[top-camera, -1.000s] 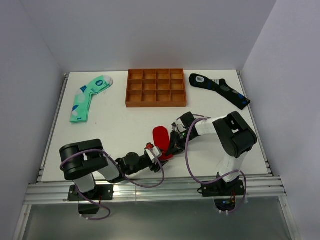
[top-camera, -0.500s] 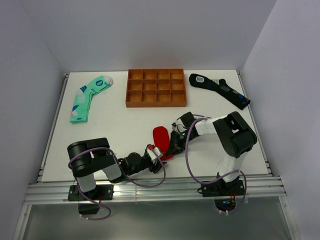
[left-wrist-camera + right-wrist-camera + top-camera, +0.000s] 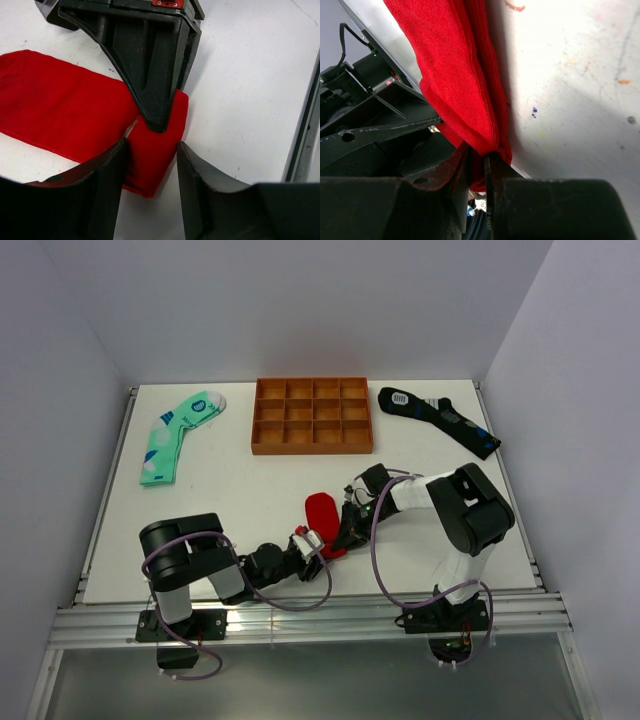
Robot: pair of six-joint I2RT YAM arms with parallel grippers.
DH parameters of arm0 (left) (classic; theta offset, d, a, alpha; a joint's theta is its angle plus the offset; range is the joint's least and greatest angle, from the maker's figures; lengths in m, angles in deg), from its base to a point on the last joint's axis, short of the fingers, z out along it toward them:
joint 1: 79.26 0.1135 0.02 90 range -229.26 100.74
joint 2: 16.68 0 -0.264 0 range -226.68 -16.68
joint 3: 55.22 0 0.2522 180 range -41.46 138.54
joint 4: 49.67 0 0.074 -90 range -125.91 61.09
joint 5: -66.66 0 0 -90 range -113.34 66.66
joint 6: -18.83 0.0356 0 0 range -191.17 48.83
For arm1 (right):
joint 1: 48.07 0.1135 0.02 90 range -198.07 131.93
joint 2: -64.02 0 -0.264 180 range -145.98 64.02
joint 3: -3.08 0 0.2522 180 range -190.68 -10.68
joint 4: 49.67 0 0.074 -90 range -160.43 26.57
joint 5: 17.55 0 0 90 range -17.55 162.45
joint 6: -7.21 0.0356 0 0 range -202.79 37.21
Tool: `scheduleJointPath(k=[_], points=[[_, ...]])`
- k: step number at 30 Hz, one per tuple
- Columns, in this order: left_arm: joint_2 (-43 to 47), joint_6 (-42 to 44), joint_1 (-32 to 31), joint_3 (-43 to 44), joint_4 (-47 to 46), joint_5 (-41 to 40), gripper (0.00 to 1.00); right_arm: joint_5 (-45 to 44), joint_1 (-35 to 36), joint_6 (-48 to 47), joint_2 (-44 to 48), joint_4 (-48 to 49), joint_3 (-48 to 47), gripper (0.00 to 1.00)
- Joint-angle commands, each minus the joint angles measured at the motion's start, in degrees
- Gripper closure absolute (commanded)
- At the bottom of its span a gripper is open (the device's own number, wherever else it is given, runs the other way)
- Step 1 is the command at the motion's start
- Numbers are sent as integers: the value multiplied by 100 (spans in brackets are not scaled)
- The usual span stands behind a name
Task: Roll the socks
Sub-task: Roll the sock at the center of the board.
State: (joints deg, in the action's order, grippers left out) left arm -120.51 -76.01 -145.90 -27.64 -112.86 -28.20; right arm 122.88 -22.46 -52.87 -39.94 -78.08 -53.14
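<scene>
Both hands are working the near end of the red sock (image 3: 321,510), which is lying on the surface (image 3: 240,500) in front of the orange tray (image 3: 312,416).

The right hand (image 3: 345,530) is pinching the sock's folded end between nearly closed fingers, probably to keep the first turn from springing flat. The left hand (image 3: 308,540) is straddling that same fold with its fingers spread, seemingly getting ready to take it over. The overhead view is hiding the contact under the two wrists. The left wrist view is showing the fold sitting between the parted fingers. Whether they are touching cloth is hard to tell. The right wrist view is showing the clamped edge. The green sock (image 3: 178,435) and dark sock (image 3: 440,420) are lying well apart.
</scene>
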Motion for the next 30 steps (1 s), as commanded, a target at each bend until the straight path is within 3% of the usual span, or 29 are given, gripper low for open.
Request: scheduleJointPath(k=[1,10,15,17,19,24,25,28,30], points=[[-120,-228,1,50,-813,214,52,-1387,-135,454,-502,-1303,458,100],[-348,-553,1,112,-699,398,63,-1431,-152,454,-424,-1259,484,100],[-419,-913,80,-55,-971,555,80,-1510,-144,463,-283,-1189,519,100],[-419,-1044,141,-73,-963,644,94,-1554,-152,489,-204,-1119,563,100],[-419,-1141,150,-64,-936,732,100,-1589,-144,524,-98,-1066,607,100],[-410,-1502,212,15,-638,1171,98,-1642,-135,595,-19,-881,712,100],[-358,-1563,238,6,-594,1181,84,-1642,-135,595,-27,-855,739,100],[-174,-1695,265,-212,-952,980,70,-1668,-126,577,-89,-828,748,100],[-24,-1766,326,-336,-1094,908,67,-1668,-135,569,-115,-820,748,100]])
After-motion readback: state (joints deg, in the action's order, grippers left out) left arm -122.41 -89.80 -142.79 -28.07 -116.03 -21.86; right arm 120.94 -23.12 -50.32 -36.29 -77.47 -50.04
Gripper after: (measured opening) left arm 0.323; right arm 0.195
